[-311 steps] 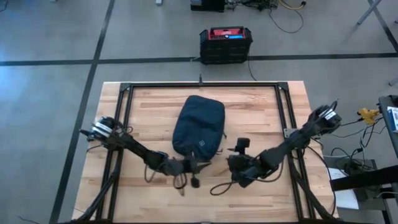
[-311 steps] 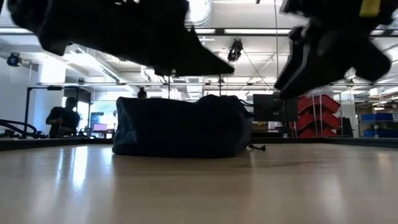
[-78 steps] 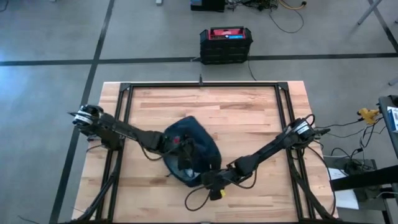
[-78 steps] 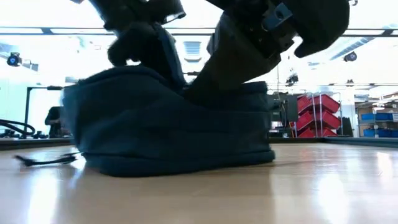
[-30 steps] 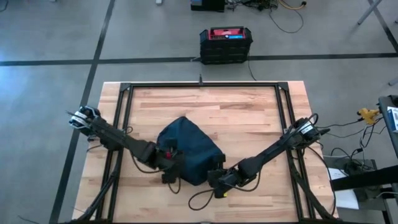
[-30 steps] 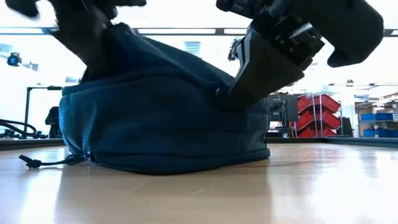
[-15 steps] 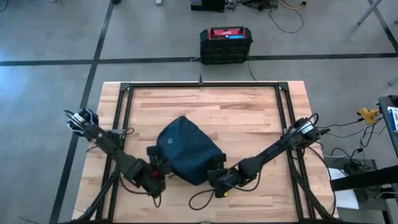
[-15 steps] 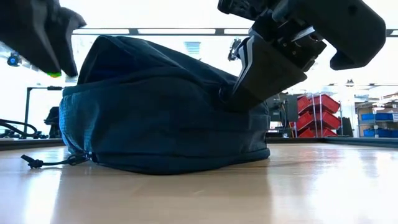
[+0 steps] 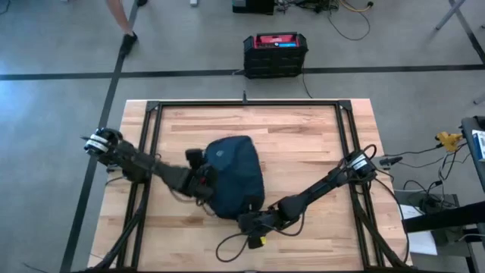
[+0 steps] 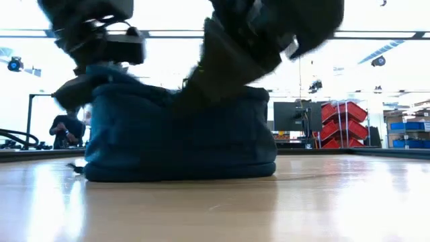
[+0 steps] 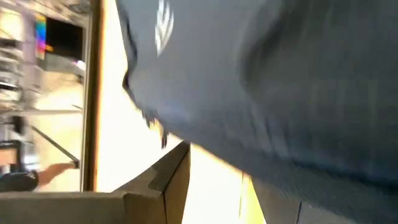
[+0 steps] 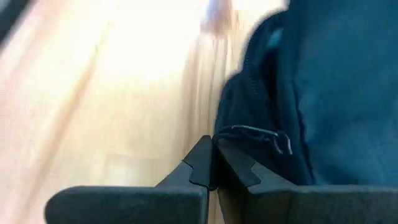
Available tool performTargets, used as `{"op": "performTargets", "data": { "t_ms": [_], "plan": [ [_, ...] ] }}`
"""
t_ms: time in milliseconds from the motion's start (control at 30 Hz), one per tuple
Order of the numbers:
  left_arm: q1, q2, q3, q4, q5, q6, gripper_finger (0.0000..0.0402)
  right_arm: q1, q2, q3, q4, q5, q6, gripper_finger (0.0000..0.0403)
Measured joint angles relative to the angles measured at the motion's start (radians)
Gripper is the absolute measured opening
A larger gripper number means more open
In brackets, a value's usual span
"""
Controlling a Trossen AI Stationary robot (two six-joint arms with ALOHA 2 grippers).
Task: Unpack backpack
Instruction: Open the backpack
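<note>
Two dark arms meet at the backpack (image 9: 235,184), which sits in a rumpled navy heap a little toward the near edge of the wooden table (image 9: 303,144), its pale logo facing up. Nearest me, the right claw (image 9: 246,221) is down at the bag's near edge, its fingers (image 12: 208,163) pressed together on a fold of fabric beside the zipper, with a thin cord lying right at the tips. A loose black cable loops across the boards just beside that wrist. Farther in, the left claw (image 9: 203,176) is pushed against the bag's left flank; its fingers are partly open. Seen level with the table, the bag stands as a squat block with both arms coming down onto its top. Beyond the far edge of the table, a black box with a red top (image 9: 275,53) rests on the grey floor, and a person's leg (image 9: 121,21) shows at the far left corner.
</note>
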Motion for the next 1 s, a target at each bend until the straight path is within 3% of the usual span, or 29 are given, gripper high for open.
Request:
{"op": "performTargets", "data": {
  "t_ms": [133,233,333,433,533,667,767,1000],
  "plan": [
    [0.007,-0.014,0.099,-0.208,0.144,-0.048,0.0154,0.000,-0.019,0.008,-0.060,0.003,-0.008,0.0000],
    [-0.025,-0.021,0.162,-0.404,0.232,-0.190,0.0155,0.000,-0.030,0.004,-0.099,0.005,0.018,0.0000],
    [-0.099,-0.032,0.197,-0.488,0.272,-0.326,0.0151,0.000,-0.032,0.002,-0.143,0.006,0.044,0.0000],
    [-0.207,-0.038,0.206,-0.382,0.235,-0.374,0.0146,0.000,-0.032,-0.001,-0.150,0.007,0.054,0.0000],
    [-0.322,-0.029,0.196,-0.149,0.089,-0.341,0.0144,0.000,-0.032,-0.001,-0.149,0.007,0.056,0.0000],
    [-0.443,0.020,0.158,0.235,-0.166,-0.153,0.0149,0.000,-0.032,0.011,-0.147,0.033,0.056,0.0000],
    [-0.475,0.085,0.127,0.460,-0.277,0.015,0.0158,0.000,-0.032,0.023,-0.147,0.037,0.056,0.0000],
    [-0.433,0.254,0.124,0.488,-0.305,0.014,0.0178,0.000,-0.038,0.030,-0.150,0.037,0.054,0.0000]
  ]
}}
